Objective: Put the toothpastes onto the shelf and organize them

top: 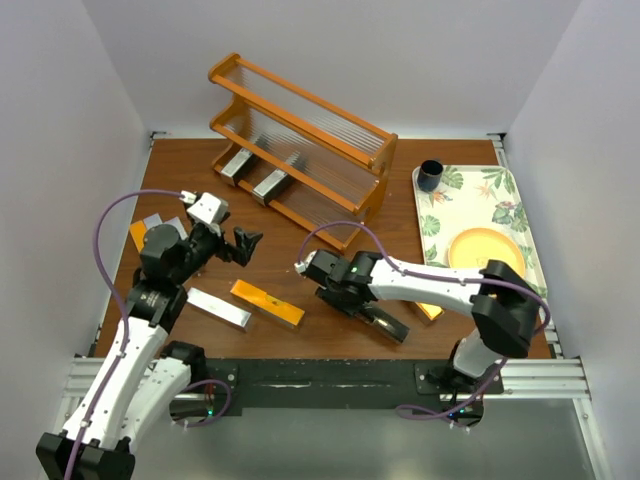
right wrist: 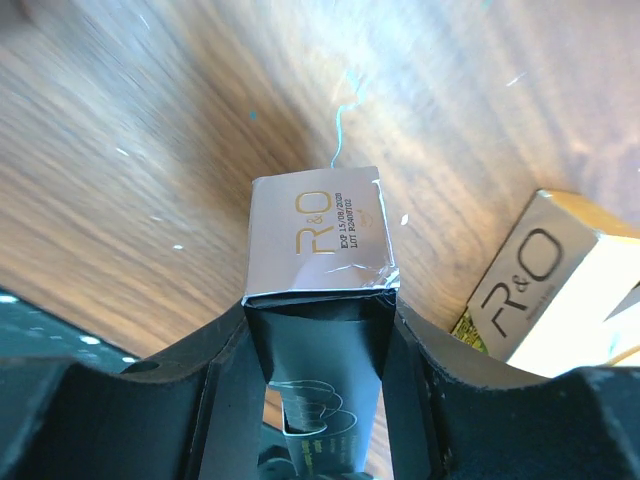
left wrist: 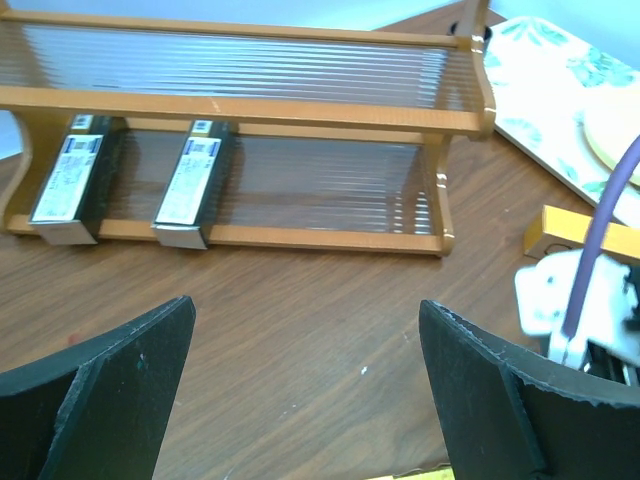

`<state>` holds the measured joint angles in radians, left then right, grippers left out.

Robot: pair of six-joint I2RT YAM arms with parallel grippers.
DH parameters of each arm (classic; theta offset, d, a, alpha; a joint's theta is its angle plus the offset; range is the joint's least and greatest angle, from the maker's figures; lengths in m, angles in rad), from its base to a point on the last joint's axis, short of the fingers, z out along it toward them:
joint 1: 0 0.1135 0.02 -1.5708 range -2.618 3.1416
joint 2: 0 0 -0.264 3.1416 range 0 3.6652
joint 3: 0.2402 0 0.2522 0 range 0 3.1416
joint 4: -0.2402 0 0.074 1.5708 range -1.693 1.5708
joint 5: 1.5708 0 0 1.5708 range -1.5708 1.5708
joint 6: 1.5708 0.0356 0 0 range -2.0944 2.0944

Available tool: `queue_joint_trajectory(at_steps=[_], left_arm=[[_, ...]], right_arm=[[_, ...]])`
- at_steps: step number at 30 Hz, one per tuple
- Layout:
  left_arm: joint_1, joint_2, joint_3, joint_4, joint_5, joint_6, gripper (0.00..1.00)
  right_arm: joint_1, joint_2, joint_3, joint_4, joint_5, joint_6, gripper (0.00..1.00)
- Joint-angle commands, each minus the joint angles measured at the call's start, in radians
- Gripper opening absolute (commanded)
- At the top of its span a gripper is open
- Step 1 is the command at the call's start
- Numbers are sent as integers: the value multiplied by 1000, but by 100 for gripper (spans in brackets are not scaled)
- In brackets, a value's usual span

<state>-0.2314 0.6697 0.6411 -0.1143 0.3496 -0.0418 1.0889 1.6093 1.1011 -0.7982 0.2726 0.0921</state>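
Observation:
The wooden shelf (top: 300,140) stands at the back of the table, with two silver toothpaste cartons (top: 237,165) (top: 270,183) lying on its lowest tier. They also show in the left wrist view (left wrist: 70,180) (left wrist: 190,180) under the shelf rail (left wrist: 240,110). My left gripper (top: 245,247) (left wrist: 305,380) is open and empty, above bare wood in front of the shelf. My right gripper (top: 385,325) (right wrist: 320,320) is shut on a silver carton (right wrist: 318,235) near the front edge. A silver carton (top: 218,308) and an orange carton (top: 267,303) lie on the table between the arms.
A leaf-patterned tray (top: 505,190) at the right holds a dark cup (top: 430,175) and a yellow plate (top: 485,250). Another orange carton (top: 430,310) (right wrist: 545,290) lies beside the right arm. More cartons (top: 150,225) lie behind the left arm. White walls enclose the table.

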Motion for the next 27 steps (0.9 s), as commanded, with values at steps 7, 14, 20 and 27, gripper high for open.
queue_joint_trajectory(at_steps=[7, 14, 20, 27], left_arm=[[-3, 40, -26, 131, 221, -82, 100], [-20, 74, -21, 117, 268, -200, 100], [-83, 123, 35, 59, 258, -360, 100], [-239, 257, 146, -25, 169, -592, 100]], right_arm=[[-1, -242, 2, 192, 74, 66, 16], [-3, -394, -90, 358, 45, -6, 17], [-3, -422, -121, 398, 22, -86, 17], [-1, -445, -158, 474, -56, -206, 18]])
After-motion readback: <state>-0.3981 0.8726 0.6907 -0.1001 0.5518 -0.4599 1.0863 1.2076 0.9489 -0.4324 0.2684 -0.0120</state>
